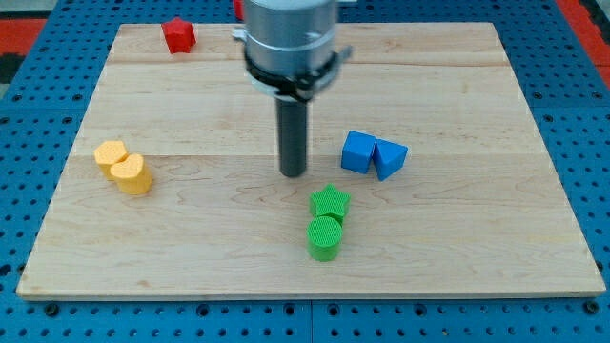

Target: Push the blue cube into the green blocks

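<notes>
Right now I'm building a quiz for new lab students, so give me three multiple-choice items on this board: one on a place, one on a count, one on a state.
1. Where is my tip relative to the blue cube?
A. at its left
B. at its right
C. on top of it

2. How many green blocks are there?
A. one
B. two
C. three

3. The blue cube and the blue wedge are
A. stacked
B. far apart
C. side by side, touching

Key: 1 A, the rod ends left of the cube with a gap; 2 B, the green star and green cylinder; 3 C, no gap shows between them.

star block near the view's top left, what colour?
Red, clearest in the camera view.
</notes>
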Controlling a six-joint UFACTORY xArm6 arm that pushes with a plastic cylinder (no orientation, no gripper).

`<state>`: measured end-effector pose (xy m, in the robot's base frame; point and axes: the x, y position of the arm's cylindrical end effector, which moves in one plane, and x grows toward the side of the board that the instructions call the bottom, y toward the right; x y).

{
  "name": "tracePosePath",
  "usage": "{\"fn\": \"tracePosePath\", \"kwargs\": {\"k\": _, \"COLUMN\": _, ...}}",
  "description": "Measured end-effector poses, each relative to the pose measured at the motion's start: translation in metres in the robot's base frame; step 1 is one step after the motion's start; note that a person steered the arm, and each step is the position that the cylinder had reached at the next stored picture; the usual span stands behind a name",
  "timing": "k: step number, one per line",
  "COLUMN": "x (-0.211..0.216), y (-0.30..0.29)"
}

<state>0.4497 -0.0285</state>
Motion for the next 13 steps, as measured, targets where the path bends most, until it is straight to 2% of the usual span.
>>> {"fn": "tracePosePath", "kwargs": {"k": 1, "x": -0.052, "y": 0.024}}
{"fn": "tracePosePath", "kwargs": {"k": 2, "x": -0.053, "y": 0.117}}
{"fn": "tracePosePath", "kwargs": {"k": 3, "x": -0.036, "y": 0.196}}
{"fn": "tracePosePath", "kwargs": {"k": 4, "x": 0.004, "y": 0.216}}
{"fn": "tracePosePath", "kwargs": {"k": 5, "x": 0.006, "y": 0.135}}
{"fn": "tracePosePath", "kwargs": {"k": 6, "x": 0.004, "y": 0.083}}
{"fn": "tracePosePath", "kwargs": {"k": 8, "x": -0.035, "y": 0.057}}
{"fn": "tracePosePath", "kwargs": {"k": 9, "x": -0.037, "y": 0.089}}
{"fn": "tracePosePath", "kwargs": {"k": 10, "x": -0.081, "y": 0.070}}
{"fn": "tracePosePath", "kwargs": {"k": 11, "x": -0.101, "y": 0.033}}
{"fn": "tracePosePath", "kwargs": {"k": 13, "x": -0.045, "y": 0.019}}
